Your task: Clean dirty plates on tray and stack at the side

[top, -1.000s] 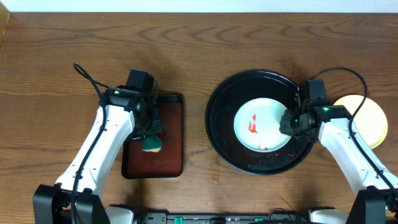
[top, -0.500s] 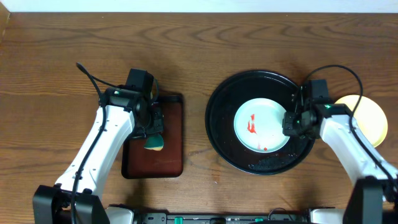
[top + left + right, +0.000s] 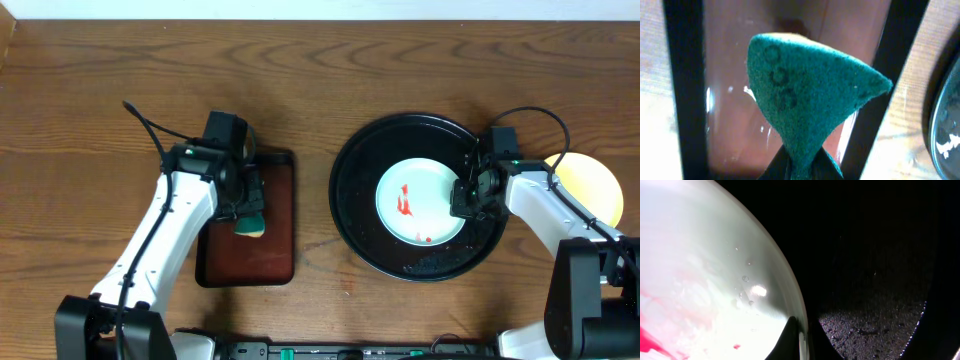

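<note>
On the round black tray (image 3: 360, 215) lies a pale blue-white plate (image 3: 420, 200) with red sauce smears. My right gripper (image 3: 466, 198) is shut on this plate's right rim; the right wrist view shows one finger on each side of the rim (image 3: 802, 340), with the plate (image 3: 705, 270) to the left and the wet tray floor (image 3: 875, 255) to the right. A pale yellow plate (image 3: 595, 190) sits on the table right of the tray, partly behind my right arm. My left gripper (image 3: 245, 205) is shut on a green sponge (image 3: 805, 95), which it pinches at the base (image 3: 805, 167).
A small rectangular red-brown tray (image 3: 270, 260) lies under the sponge (image 3: 248, 224) on the left half of the table. Bare wooden table separates it from the black tray. Cables loop off both arms.
My right gripper has closed onto the plate's right rim. The left gripper and sponge have shifted slightly away from the table's front edge, over the red-brown tray.
</note>
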Controlling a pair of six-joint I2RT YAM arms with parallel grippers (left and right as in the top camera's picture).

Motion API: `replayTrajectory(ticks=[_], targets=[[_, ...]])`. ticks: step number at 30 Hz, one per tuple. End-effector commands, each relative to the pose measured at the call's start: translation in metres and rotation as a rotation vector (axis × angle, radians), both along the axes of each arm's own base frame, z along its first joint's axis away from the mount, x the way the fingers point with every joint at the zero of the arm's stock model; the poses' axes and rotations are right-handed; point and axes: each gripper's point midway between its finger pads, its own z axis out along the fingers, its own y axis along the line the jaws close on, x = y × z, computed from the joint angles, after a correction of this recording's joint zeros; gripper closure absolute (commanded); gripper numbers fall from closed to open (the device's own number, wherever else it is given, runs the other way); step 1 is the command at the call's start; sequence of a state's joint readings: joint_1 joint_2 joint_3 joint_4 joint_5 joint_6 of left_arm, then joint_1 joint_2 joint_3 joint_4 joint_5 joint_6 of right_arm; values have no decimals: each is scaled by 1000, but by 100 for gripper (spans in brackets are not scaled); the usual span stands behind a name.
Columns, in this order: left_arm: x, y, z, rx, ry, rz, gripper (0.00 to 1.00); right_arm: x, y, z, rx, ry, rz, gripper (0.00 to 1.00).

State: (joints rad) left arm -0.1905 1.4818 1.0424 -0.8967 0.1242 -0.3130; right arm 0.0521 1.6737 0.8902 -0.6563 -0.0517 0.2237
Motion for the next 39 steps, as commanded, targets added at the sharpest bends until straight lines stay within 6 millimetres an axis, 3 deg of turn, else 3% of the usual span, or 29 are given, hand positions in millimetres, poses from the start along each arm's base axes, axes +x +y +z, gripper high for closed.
replayTrajectory(ticks=[1, 9, 14, 18, 25, 29, 34, 39], targets=[[-7, 9, -22, 33, -5, 17, 92, -17, 2, -16, -2, 74, 11, 99], [-26, 13, -94, 29, 47, 146, 91, -18, 3, -16, 5, 80, 13, 99], [-37, 15, -114, 49, 121, 145, 91, -19, 3, -16, 4, 86, 13, 99], [-30, 12, -102, 36, 109, 144, 92, -21, 3, -16, 4, 90, 13, 99], [-10, 8, -45, 30, 91, 136, 92, -21, 3, -16, 4, 91, 13, 99], [-4, 7, -25, 27, 75, 132, 92, -21, 3, -16, 4, 94, 13, 99], [-5, 7, -32, 30, 72, 133, 92, -21, 3, -16, 4, 92, 13, 99], [-13, 9, -63, 33, 84, 133, 92, -21, 3, -16, 4, 92, 13, 99]])
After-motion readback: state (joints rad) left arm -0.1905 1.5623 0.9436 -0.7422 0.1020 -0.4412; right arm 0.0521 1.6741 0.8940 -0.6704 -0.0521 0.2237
